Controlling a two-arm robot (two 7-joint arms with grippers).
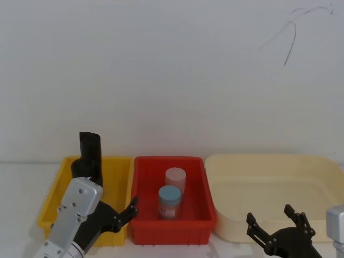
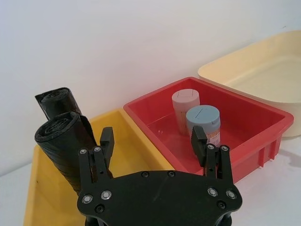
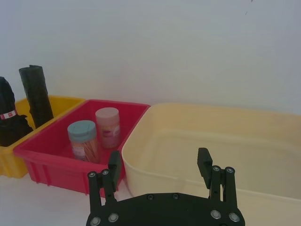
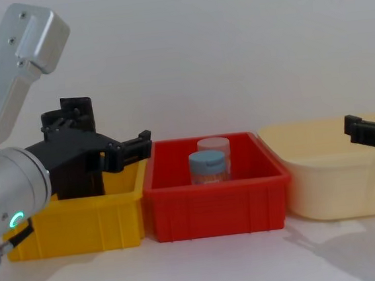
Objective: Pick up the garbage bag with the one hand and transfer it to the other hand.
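The garbage bag, a thick black roll, stands upright in the yellow bin; its red label faces the right wrist camera. My left gripper hovers open just beside it, with the roll outside the left finger and nothing between the fingers. In the head view this gripper sits over the bin's front right part, partly hiding the garbage bag. My right gripper stays open and low in front of the cream tub.
A slimmer black roll stands behind the garbage bag in the yellow bin. The red bin in the middle holds a blue-lidded jar and a pink jar. A white wall rises close behind the bins.
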